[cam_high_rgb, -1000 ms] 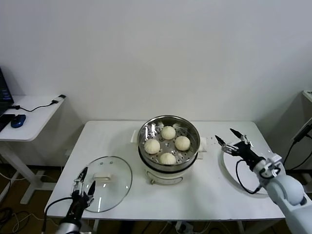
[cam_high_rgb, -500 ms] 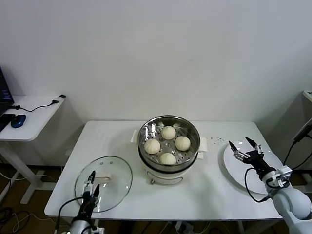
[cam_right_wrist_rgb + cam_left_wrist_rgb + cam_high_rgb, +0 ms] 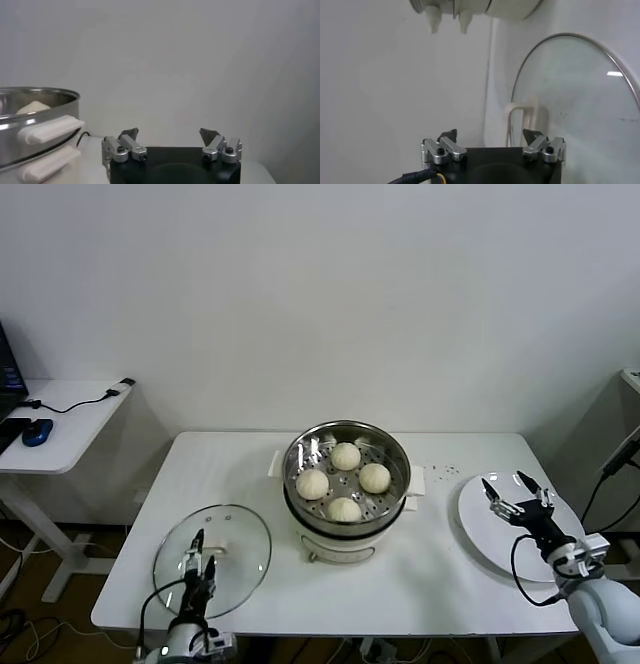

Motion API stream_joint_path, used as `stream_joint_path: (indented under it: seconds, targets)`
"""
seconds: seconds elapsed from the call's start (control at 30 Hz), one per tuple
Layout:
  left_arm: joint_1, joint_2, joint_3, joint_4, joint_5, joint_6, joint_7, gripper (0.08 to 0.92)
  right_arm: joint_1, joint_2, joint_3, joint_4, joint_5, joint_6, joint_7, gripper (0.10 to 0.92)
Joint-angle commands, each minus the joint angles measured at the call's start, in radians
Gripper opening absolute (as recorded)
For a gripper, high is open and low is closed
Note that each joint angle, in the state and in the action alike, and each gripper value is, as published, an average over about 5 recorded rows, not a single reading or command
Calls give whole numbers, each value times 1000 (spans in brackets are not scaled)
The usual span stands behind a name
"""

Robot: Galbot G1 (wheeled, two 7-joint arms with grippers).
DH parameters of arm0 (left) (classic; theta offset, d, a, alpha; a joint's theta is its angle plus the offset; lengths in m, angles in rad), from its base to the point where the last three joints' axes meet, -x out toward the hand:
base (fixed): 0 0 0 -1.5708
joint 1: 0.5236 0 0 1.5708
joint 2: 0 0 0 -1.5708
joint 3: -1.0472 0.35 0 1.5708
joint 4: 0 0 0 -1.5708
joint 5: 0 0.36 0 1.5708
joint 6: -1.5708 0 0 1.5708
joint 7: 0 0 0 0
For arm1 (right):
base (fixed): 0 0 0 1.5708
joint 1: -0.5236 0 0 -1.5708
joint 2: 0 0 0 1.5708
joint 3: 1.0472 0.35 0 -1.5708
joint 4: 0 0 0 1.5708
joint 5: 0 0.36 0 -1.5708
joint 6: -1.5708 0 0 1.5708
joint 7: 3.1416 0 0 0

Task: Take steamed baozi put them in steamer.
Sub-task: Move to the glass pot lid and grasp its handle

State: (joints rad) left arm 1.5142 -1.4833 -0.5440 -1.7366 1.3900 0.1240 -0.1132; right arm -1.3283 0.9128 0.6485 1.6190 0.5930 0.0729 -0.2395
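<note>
Several steamed baozi (image 3: 345, 456) lie in the steamer (image 3: 392, 446), a shiny steel basket on a white cooker base at the table's middle. One bun top (image 3: 33, 106) peeks over the steamer's rim (image 3: 40, 95) in the right wrist view. My right gripper (image 3: 515, 490) is open and empty above the white plate (image 3: 480, 529) at the right. My left gripper (image 3: 202, 556) is open and empty, low over the near part of the glass lid (image 3: 235, 534). In the left wrist view the lid (image 3: 580, 95) and its white handle (image 3: 522, 107) lie just ahead of the empty jaws.
The white table (image 3: 220, 464) ends close behind both grippers at its front edge. A side desk (image 3: 70, 424) with a blue mouse (image 3: 37, 432) and a cable stands to the left. A wall is behind the table.
My right gripper has drawn back from beside the steamer toward the front right, over the plate. My left gripper has shifted slightly right and down at the lid's near edge. Both stay open.
</note>
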Motion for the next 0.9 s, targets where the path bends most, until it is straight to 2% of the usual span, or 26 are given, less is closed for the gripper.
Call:
stream_joint_path:
  seconds: [0.03,0.63,0.73,0.9]
  targets:
    - [-89,6,16,77,-6,55,-33,823,-18,11,15,-6,-22,11,-2,823]
    - [-172,19,25,159,-26,69,-41,822,-21,29,24,-29,-57,27,-11,823]
    - [-174,22,23,164,-25,65,-38,790,-19,34,25,-35,-61,29,-15,823]
    - [-177,21,21,173,-25,60,-39,654,-15,40,25,-39,-66,31,-18,823]
